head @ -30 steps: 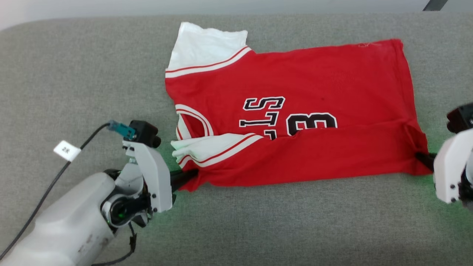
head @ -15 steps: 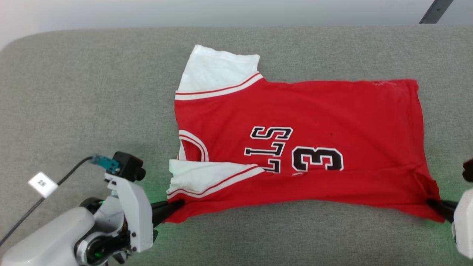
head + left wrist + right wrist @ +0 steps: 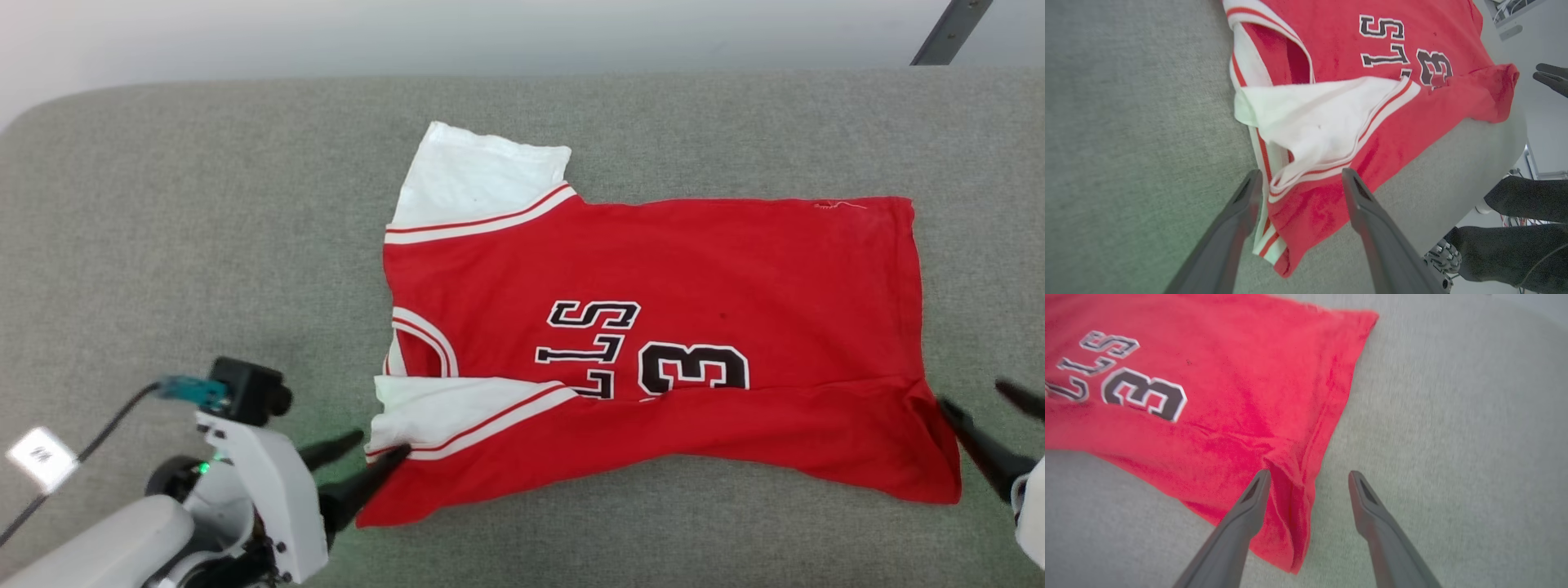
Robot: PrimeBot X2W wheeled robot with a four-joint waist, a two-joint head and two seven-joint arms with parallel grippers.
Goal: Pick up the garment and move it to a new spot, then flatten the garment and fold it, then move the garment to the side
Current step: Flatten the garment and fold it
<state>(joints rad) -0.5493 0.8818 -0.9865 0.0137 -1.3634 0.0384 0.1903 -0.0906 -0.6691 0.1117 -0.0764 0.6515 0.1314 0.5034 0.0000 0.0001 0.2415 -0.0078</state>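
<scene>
Evidently soft, light, limp, easily creased. Better to pinch the jersey (image 3: 653, 269) at two near corners with left end effector (image 3: 382, 442) and right end effector (image 3: 971, 394), both spread, holding nothing.

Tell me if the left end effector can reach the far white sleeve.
Probably yes: the left end effector is open at a corner of the jersey, with only flat cloth and bare cushion between it and that sleeve.
</scene>
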